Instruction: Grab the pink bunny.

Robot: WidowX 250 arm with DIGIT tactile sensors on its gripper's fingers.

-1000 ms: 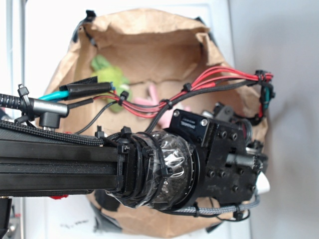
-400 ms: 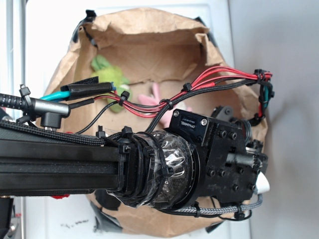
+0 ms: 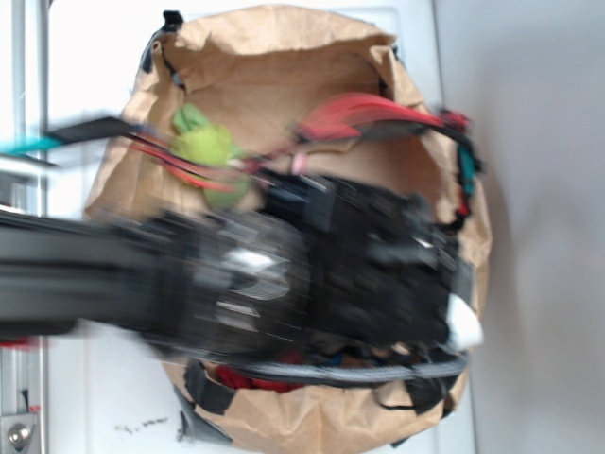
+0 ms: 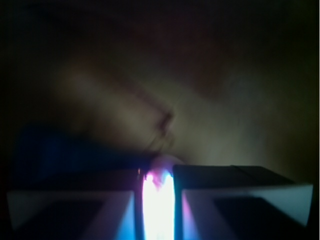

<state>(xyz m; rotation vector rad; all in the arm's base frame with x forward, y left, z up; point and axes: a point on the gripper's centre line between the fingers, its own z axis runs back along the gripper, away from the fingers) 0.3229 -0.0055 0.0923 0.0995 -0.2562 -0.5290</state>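
Pincer (image 4: 158, 197) fingers, two pale blocks in the wrist view, stand close with one narrow glowing pinkish slit between them; what they clamp cannot be told. One pink bunny ear (image 3: 301, 163) peeks above the blurred arm, one green plush (image 3: 210, 149) left of it, inside one paper bag (image 3: 274, 66).

Your robot arm (image 3: 284, 284) is black and blurry in the outside view. Red wires (image 3: 364, 115) loop over its top, and a teal wire (image 3: 28, 144) shows at the left. A grey braided cable (image 3: 359, 375) runs under it. The gripper (image 4: 158, 200) has pale flat fingers (image 4: 75, 200).
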